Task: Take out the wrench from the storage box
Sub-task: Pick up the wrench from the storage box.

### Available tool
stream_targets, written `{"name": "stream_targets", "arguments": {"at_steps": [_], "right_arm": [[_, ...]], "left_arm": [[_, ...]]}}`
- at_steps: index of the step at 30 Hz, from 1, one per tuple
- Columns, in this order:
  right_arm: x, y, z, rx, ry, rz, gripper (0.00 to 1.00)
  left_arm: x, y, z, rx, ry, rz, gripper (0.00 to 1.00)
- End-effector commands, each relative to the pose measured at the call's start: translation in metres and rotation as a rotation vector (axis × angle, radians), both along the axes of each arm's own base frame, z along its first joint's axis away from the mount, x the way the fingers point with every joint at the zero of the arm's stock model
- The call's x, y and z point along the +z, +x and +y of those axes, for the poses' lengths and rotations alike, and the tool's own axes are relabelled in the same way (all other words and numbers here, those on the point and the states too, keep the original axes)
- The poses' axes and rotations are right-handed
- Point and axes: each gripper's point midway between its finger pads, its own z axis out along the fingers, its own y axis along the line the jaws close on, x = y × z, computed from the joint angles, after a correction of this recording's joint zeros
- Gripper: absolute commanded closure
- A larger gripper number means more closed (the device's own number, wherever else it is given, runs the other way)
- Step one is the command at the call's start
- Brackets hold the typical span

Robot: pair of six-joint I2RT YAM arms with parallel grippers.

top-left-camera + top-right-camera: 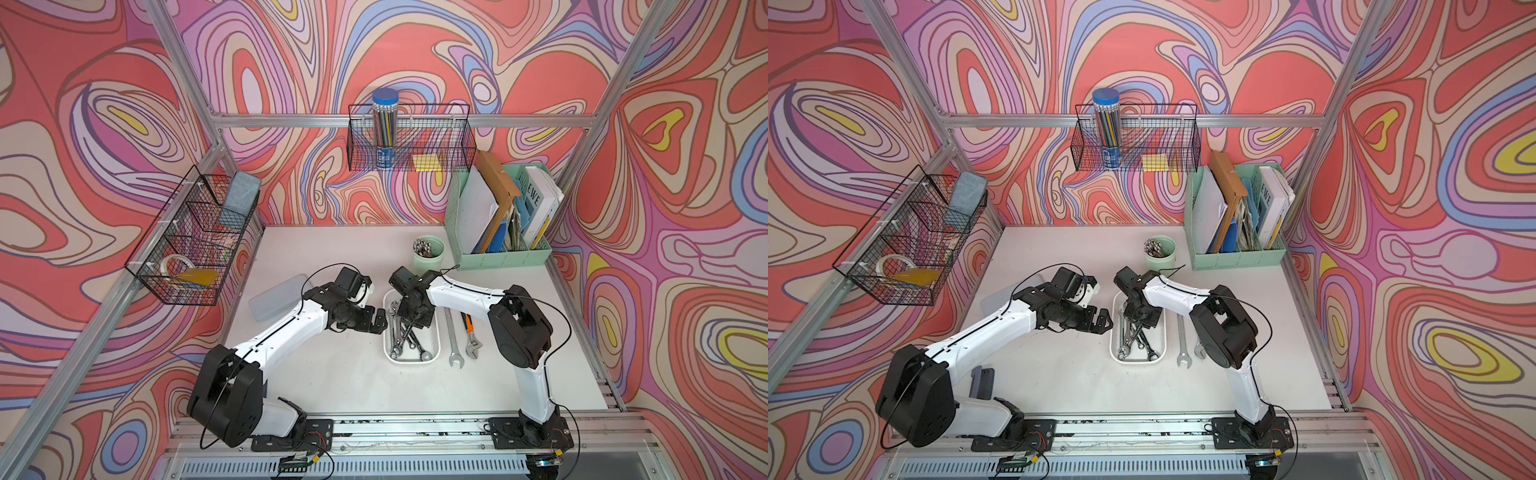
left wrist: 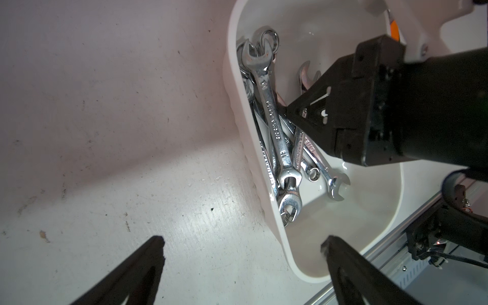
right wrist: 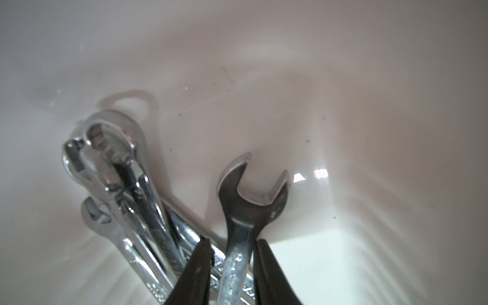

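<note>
Top views both show the right fingers [image 1: 412, 323] down in the box [image 1: 435, 353], with the left fingers [image 1: 380, 321] spread wide just beside it.

Left wrist: the pile [image 2: 274, 126] looks like stiff, slick, heavy steel, and tangled.

Right wrist: the wrench [image 3: 237, 237] has its shank between the right fingers. Cannot tell if it is pinched. Best hold is probably mid-shank, firmly.

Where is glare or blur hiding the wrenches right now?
Right wrist view: open-end wrench sharp, pile beside it soft, glare on storage box floor. Left wrist view: bright sheen across table, wrenches crisp. Both top views: evenly lit, sharp.
</note>
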Motion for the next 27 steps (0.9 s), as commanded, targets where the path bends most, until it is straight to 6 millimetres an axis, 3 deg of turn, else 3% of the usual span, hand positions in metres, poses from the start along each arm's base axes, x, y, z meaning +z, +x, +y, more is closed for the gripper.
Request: {"name": "stream_targets", "arguments": {"at_steps": [1, 5, 10, 22, 27], "right_arm": [[-0.019, -0.009, -0.015, -0.040, -0.070, 0.047, 0.72], [-0.003, -0.006, -0.025, -0.055, -0.108, 0.009, 0.72], [0.000, -0.007, -0.031, -0.061, -0.126, 0.004, 0.72], [-0.035, -0.016, -0.010, -0.083, -0.042, 0.100, 0.72], [-0.035, -0.019, -0.016, -0.099, -0.062, 0.106, 0.80]], "left_arm": [[-0.011, -0.005, 0.007, -0.004, 0.029, 0.025, 0.01], [-0.013, -0.005, 0.007, -0.003, 0.030, 0.027, 0.01], [-0.013, -0.005, 0.006, -0.003, 0.030, 0.032, 0.01], [-0.016, -0.007, 0.007, -0.005, 0.034, 0.040, 0.01], [-0.016, -0.007, 0.008, -0.004, 0.039, 0.039, 0.01]]}}
